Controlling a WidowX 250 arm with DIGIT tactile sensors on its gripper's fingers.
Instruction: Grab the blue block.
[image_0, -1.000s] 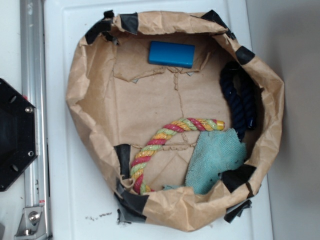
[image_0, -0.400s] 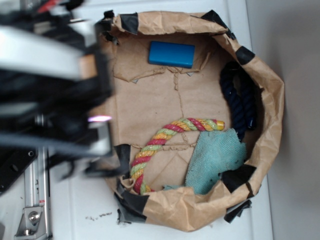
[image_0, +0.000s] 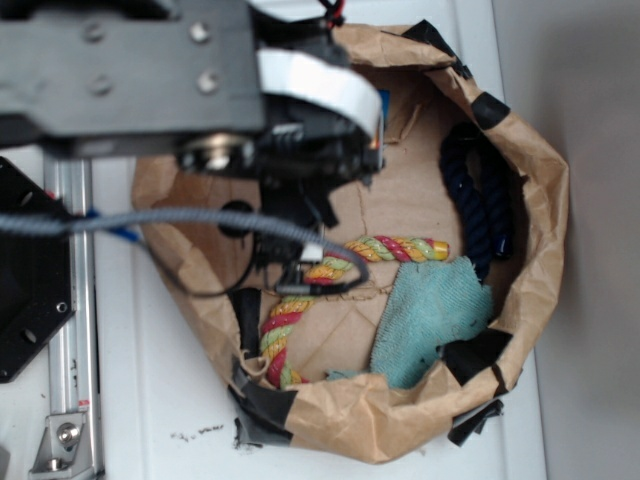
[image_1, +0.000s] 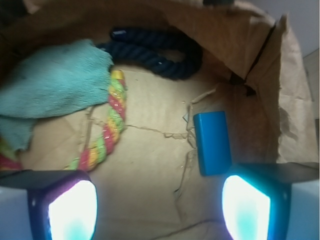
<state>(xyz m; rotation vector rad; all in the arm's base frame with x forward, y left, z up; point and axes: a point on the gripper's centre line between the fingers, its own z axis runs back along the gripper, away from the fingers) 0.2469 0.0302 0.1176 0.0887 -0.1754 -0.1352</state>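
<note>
Hard at the approach stage, with nothing grasped so far. Over the crumpled brown paper basin (image_0: 545, 190) with black-taped rim, looming large in the exterior view, the arm (image_0: 130, 75), hiding the far left part of the floor and the block with it. Along the right wall, the dark navy rope (image_0: 478, 195); nearer the front, the multicoloured rope (image_0: 300, 300) curving from centre to the rim, and the teal cloth (image_0: 430, 315) lying over its end. From the wrist view, more to go on: the gripper (image_1: 160, 210) spread wide, both pads lit at the bottom corners, holding nothing, hanging above bare paper floor. Just ahead of the right finger, flat on the floor near the paper wall, the blue block (image_1: 213, 142), clear of ropes and cloth, its near end overlapped in view by the right finger; not touching, the finger still well above it. Left to do, by the look of it: shifting rightward to straddle the block, lowering, closing, lifting.
</note>
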